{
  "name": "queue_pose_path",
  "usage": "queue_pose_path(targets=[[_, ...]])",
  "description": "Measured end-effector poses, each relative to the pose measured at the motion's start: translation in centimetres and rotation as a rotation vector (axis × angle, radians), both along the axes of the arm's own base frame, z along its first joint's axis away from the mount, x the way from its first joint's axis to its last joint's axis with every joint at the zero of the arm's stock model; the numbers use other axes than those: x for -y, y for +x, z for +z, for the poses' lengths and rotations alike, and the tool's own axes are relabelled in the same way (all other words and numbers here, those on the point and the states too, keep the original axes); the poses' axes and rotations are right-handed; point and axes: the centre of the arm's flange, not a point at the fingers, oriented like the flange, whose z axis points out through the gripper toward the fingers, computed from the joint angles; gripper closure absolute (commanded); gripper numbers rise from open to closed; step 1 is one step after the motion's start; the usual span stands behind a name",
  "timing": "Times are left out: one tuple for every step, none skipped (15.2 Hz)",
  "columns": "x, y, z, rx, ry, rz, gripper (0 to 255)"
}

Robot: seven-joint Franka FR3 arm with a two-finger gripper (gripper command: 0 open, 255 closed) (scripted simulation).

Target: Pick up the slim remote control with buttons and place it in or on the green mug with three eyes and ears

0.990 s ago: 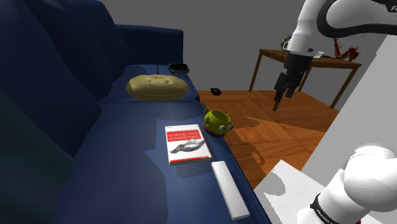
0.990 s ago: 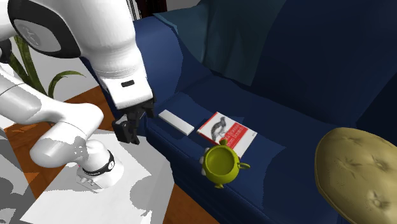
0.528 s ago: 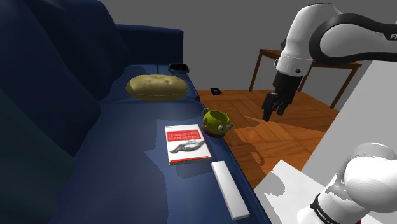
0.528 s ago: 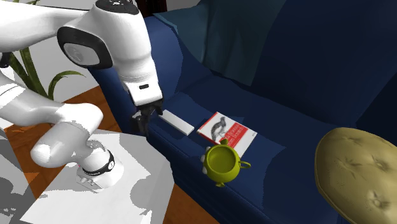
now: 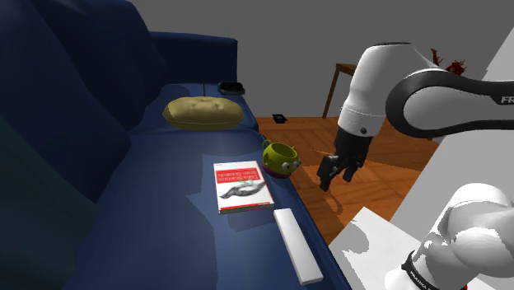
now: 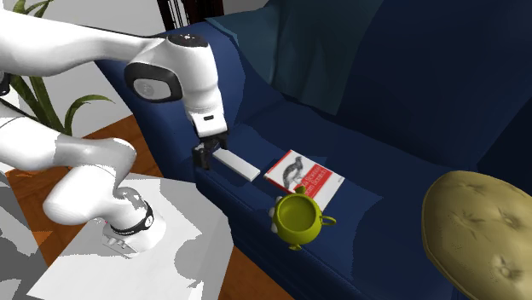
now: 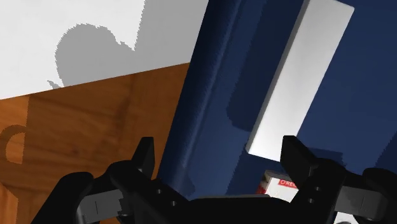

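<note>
The slim remote [image 5: 296, 245] is drawn plain white, with no buttons visible. It lies on the blue sofa seat [image 5: 165, 222] near its front edge, beside a book. In the second exterior view the remote [image 6: 235, 163] lies just right of my gripper [image 6: 203, 158]. The green mug [image 5: 281, 157] with eyes and ears stands upright at the seat's front edge, beyond the book; its mouth [image 6: 297, 216] faces up. My gripper [image 5: 328, 175] hangs open over the floor just off the sofa front. In the wrist view the gripper [image 7: 219, 153] holds nothing, and the remote [image 7: 299, 83] lies ahead and to one side.
A red and white book [image 5: 241, 185] lies between the remote and the mug. An olive cushion [image 5: 203, 112] rests farther back on the seat. My white stand [image 5: 375, 247] sits beside the sofa on a wooden floor [image 5: 387, 165]. A plant [image 6: 51, 98] stands behind the arm.
The arm has swung down and toward the sofa, bringing the gripper from high over the floor to just beside the remote's end. The fingers stayed open. Nothing on the sofa moved.
</note>
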Motion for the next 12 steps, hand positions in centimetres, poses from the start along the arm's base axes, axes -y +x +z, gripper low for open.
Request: queue_pose_path(targets=[[-0.8, 0.3, -0.9, 0.0, -0.001, -0.01, 0], [-1.7, 0.2, -1.7, 0.001, -0.001, -0.018, 0], [-2.5, 0.0, -2.3, 0.002, -0.002, -0.027, 0], [-3.5, -0.2, -3.3, 0.002, -0.003, -0.036, 0], [-4.6, -0.1, -4.2, 0.003, -0.004, -0.046, 0], [-5.4, -0.2, -5.1, 0.003, -0.005, -0.055, 0], [-6.5, -0.2, -5.9, 0.004, -0.006, -0.064, 0], [-7.4, 0.0, -6.5, 0.005, -0.007, -0.073, 0], [-8.6, 0.0, -7.5, 0.005, -0.008, -0.082, 0], [-10.0, 0.1, -8.3, 0.006, -0.008, -0.091, 0], [-11.0, 0.2, -9.2, 0.006, -0.009, -0.1, 0], [-11.6, 0.2, -9.9, 0.007, -0.009, -0.106, 0]])
